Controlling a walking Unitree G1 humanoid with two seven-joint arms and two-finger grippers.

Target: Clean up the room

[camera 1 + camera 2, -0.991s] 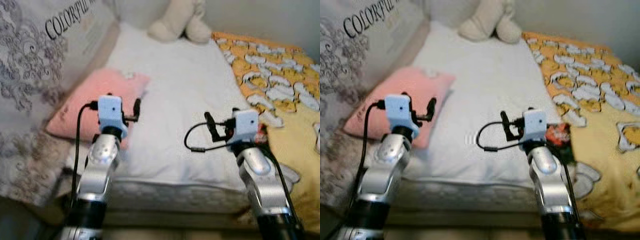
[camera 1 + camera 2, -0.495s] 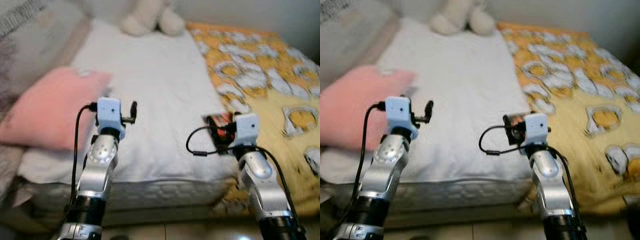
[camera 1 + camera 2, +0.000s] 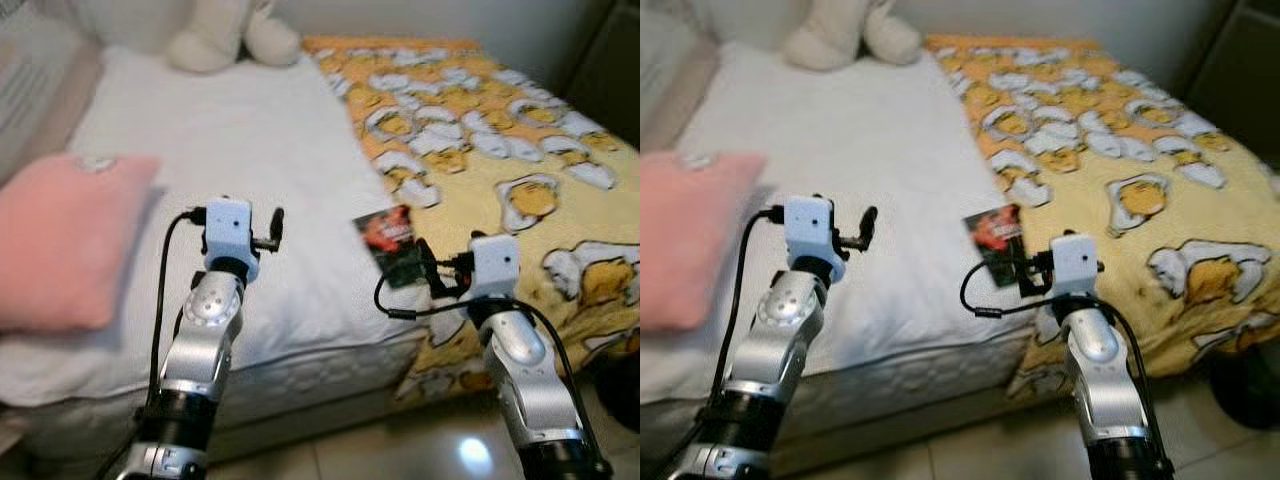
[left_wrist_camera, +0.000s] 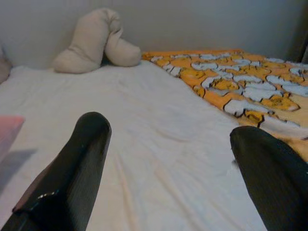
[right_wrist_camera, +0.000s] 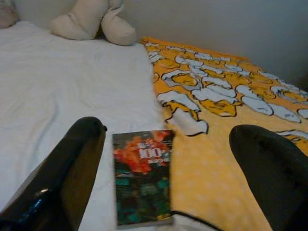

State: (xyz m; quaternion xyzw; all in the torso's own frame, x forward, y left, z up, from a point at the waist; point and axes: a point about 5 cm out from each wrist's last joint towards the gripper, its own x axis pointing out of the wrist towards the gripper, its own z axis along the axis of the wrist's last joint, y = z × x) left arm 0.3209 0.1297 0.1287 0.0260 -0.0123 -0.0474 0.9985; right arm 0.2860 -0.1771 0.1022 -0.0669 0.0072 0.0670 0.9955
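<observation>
Right wrist view, book (image 5: 142, 177) near bed edge (image 3: 330, 360)

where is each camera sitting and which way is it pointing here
Left and right eye views: on the head, looking forward and down at the bed; both silver arms show.
Left wrist view: along the open left pincer over the white sheet toward the plush toy.
Right wrist view: along the open right pincer at the book by the yellow blanket.
All views share the plush toy and blanket.
</observation>
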